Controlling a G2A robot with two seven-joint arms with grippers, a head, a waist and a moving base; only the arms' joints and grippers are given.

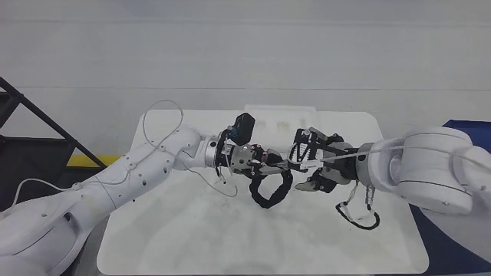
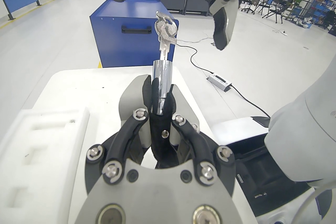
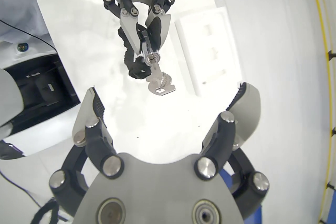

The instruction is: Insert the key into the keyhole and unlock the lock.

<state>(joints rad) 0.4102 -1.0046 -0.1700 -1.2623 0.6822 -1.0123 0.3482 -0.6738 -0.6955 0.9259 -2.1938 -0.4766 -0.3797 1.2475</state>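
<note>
the key [image 2: 166,30] sits with its blade in the keyhole at the end of the lock [image 2: 162,78], its bow sticking out past the lock's chrome barrel. insertion looks done, and the turn is the step in hand. the left gripper [image 2: 160,93] is clamped on the lock's barrel, holding it above the table [image 1: 192,230], with the black cable [image 1: 270,192] looping down below the lock. the right gripper [image 3: 169,97] faces the lock's keyhole end, jaws wide apart. the key's bow lies just in front of the gap between them and touches neither pad.

next, i judge, the right gripper must advance, close squarely on the flat bow and twist about the lock's axis while the left stops the barrel from turning with it. a skewed pinch could slip off the thin metal.

the right wrist view looks straight at the lock's face, showing the slot and a white foam tray [image 3: 210,51] on the table to one side of the lock. the left wrist view shows the key side-on — and how far the pads stand off it.
</note>
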